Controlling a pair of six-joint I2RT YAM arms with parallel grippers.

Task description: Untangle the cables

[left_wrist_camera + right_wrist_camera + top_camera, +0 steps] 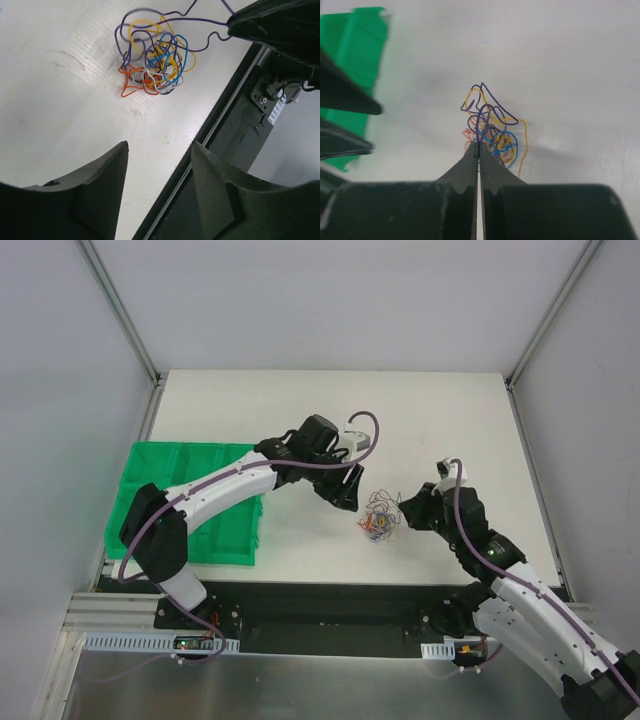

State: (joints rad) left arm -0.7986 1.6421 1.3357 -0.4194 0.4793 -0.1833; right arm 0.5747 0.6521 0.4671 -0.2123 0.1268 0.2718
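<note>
top view: cables (378, 518) are a small multicoloured wad on the white table (450, 430), near its front edge, between the two grippers. left gripper (346, 502) is just left of the wad, pointing down. right gripper (406, 510) is at the wad's right edge. green bin (190, 515) sits well off to the left, partly under the left arm. purple hoses (362, 430) run along both arms. small board (192, 643) at the left arm's base shows lit dots, any print too small to read.

left wrist: left fingers (105, 190) stand moderately apart with nothing between them, over bare table. wad lies ahead of the tips, clearly apart from them (purple, yellow, blue, orange and white strands looped over each other). one purple wire (200, 21) leads from the wad to the right gripper's tip at top right. dark rail (235, 135) runs along the table edge on the right.

right wrist: right jaws pressed together, pinching a purple loop right at the tips. rest of the wad is just beyond them. can't tell if any of it is lifted off the table. bin is blurred at top left, the left gripper's two dark fingers at the left edge.
</note>
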